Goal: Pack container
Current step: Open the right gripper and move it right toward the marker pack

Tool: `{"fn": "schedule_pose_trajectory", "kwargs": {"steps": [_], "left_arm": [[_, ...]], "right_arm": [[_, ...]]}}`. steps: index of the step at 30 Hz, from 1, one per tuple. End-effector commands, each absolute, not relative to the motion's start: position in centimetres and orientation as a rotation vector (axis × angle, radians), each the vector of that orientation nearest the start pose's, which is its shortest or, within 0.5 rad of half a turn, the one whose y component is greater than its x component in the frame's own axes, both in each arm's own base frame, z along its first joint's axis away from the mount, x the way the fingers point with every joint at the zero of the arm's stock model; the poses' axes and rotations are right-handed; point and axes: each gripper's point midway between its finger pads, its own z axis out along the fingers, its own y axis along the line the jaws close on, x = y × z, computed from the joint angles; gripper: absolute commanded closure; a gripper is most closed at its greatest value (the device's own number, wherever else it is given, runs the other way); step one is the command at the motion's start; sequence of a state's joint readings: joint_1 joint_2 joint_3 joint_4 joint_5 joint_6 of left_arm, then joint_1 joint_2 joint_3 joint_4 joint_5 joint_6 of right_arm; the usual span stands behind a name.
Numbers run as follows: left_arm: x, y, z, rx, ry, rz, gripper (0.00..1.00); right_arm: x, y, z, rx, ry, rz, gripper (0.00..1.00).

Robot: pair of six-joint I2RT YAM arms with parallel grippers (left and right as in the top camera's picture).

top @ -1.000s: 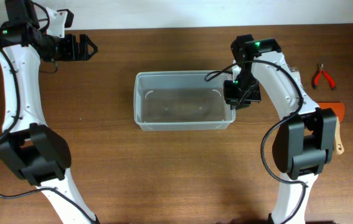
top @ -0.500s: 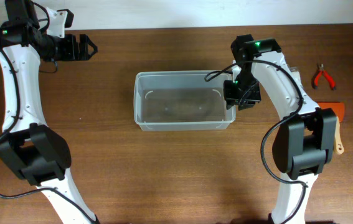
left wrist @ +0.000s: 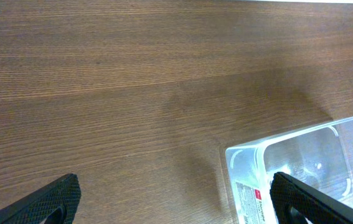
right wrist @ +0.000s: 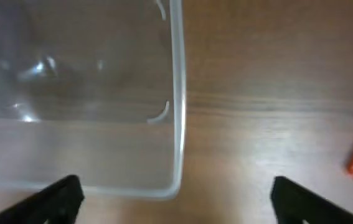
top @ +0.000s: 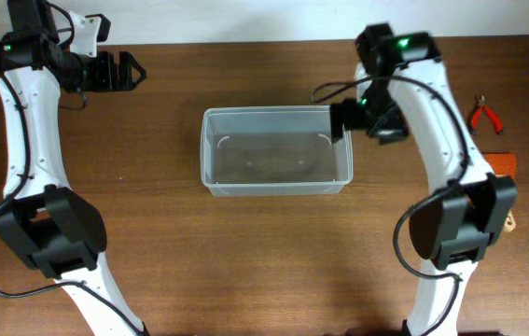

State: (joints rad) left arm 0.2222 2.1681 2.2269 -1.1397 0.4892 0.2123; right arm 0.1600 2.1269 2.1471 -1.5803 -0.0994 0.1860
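Right gripper (top: 341,121) is backing off the container's (top: 273,189) right rim, jaws wide; left gripper (top: 132,71) is gaping too. Likely light, slick: pinch the rim.

A clear, translucent plastic rectangular tub with rounded corners and a raised rim (top: 210,154) sits upright, open side up, at the middle of the brown wooden tabletop, its long sides running left to right. The wood grain shows through its floor and walls, and faint curved moulding marks sit near the inner corners. A white label with red print (left wrist: 251,198) shows at its left short end.
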Motion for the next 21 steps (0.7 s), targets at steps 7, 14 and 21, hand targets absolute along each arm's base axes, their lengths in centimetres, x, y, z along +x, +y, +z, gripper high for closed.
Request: {"fn": "schedule_pose_trajectory", "kwargs": {"steps": [7, 14, 21], "left_arm": [[52.2, 3.7, 21.3, 0.133, 2.512, -0.474, 0.01], [52.2, 3.7, 21.3, 0.134, 2.512, -0.473, 0.01], [52.2, 3.7, 21.3, 0.134, 2.511, -0.474, 0.01]], "right_arm": [[39.2, 2.1, 27.9, 0.117, 2.843, 0.156, 0.01], [35.7, -4.3, 32.1, 0.302, 2.716, 0.082, 0.01], [32.1, -9.3, 30.6, 0.544, 2.745, 0.055, 0.01]]}}
